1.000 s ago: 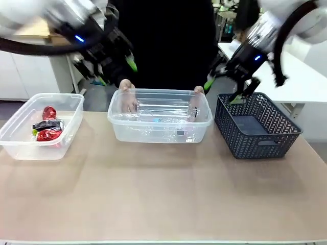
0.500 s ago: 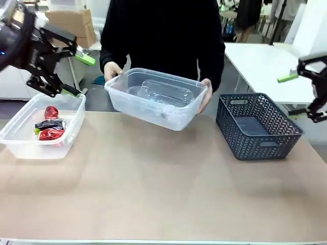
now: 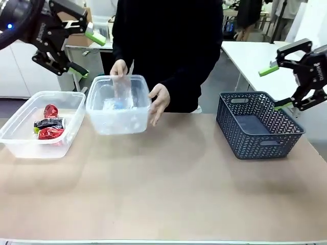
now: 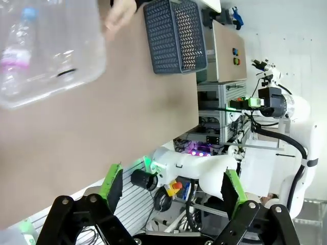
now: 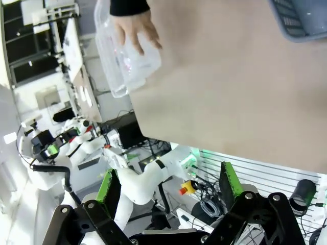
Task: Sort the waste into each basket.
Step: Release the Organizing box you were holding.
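A clear basket (image 3: pixel 72 108) stands at the table's left with red cans and wrappers (image 3: pixel 49 133) inside. A person's hands (image 3: pixel 159 100) hold the second clear basket (image 3: pixel 137 120) about upright beside it, its short end to the front, with clear bottles (image 3: pixel 115 105) inside. My left gripper (image 3: pixel 87 54) hangs open high above the left basket, holding nothing. My right gripper (image 3: pixel 276 88) is open in the air at the far right. The left wrist view shows the held basket (image 4: pixel 76 61) with a bottle (image 4: pixel 20 46) far beyond my open left gripper (image 4: pixel 171 189). The right wrist view shows it (image 5: pixel 122 76) beyond my open right gripper (image 5: pixel 167 186).
A dark blue-grey lattice basket (image 3: pixel 258 127) stands at the table's right, below my right gripper; it also shows in the wrist views (image 4: pixel 176 35) (image 5: pixel 301 18). The person in black stands at the far side. The tan tabletop (image 3: pixel 168 189) spreads out in front.
The person lifted the bottle basket from the table's middle, carried it left and turned it about a quarter turn. Both arms pulled back from the middle, up and outward.
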You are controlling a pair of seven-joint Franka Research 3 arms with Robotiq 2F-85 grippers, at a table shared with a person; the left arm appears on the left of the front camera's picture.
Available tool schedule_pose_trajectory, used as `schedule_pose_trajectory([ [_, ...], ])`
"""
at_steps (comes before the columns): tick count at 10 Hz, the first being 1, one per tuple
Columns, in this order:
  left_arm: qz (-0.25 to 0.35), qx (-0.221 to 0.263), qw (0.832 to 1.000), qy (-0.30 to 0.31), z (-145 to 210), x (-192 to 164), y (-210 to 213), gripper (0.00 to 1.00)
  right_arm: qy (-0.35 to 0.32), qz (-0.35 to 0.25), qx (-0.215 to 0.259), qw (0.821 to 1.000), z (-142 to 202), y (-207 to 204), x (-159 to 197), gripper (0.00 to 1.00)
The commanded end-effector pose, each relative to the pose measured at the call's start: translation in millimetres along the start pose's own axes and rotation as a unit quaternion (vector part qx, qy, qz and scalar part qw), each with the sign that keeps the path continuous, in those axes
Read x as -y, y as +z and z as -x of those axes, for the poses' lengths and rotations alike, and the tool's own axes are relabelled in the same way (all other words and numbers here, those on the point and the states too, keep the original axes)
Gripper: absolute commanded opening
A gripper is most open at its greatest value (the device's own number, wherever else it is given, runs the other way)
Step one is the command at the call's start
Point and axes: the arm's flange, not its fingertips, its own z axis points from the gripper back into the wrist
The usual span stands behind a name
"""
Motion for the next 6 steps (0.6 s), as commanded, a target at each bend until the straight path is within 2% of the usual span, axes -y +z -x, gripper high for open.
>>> schedule_pose_trajectory([
  [1, 0.012, -0.001, 1.000, 0.005, -0.6, -5.9, -0.2, 1.00, 0.009, -0.015, -0.004, 1.000, -3.3, 4.6, 2.9, 1.00],
  [6, 0.012, -0.001, 1.000, 0.005, -0.6, -5.9, -0.2, 1.00, 0.009, -0.015, -0.004, 1.000, -3.3, 4.6, 2.9, 1.00],
])
